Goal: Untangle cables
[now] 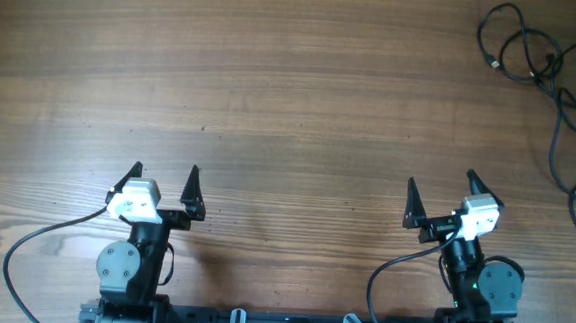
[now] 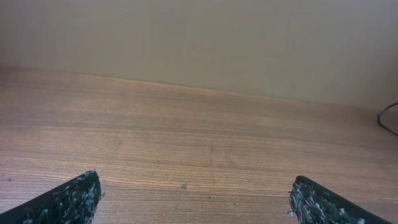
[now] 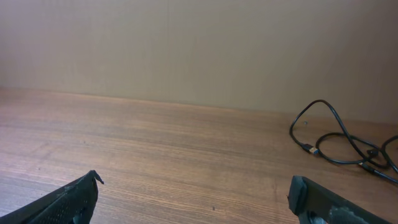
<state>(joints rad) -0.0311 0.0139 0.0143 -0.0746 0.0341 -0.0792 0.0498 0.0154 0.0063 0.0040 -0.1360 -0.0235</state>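
Note:
The cables (image 1: 548, 69) are thin black cords lying in loose tangled loops at the far right corner of the wooden table, trailing down the right edge. They also show at the right of the right wrist view (image 3: 339, 146), and one loop shows at the right edge of the left wrist view (image 2: 388, 118). My left gripper (image 1: 162, 186) is open and empty near the front left, far from the cables. My right gripper (image 1: 440, 199) is open and empty near the front right, well short of the cables.
The wooden table (image 1: 272, 90) stretches between the arms and the far edge. A plain wall stands behind the table in both wrist views. Thicker black arm wires curve by each base at the front edge.

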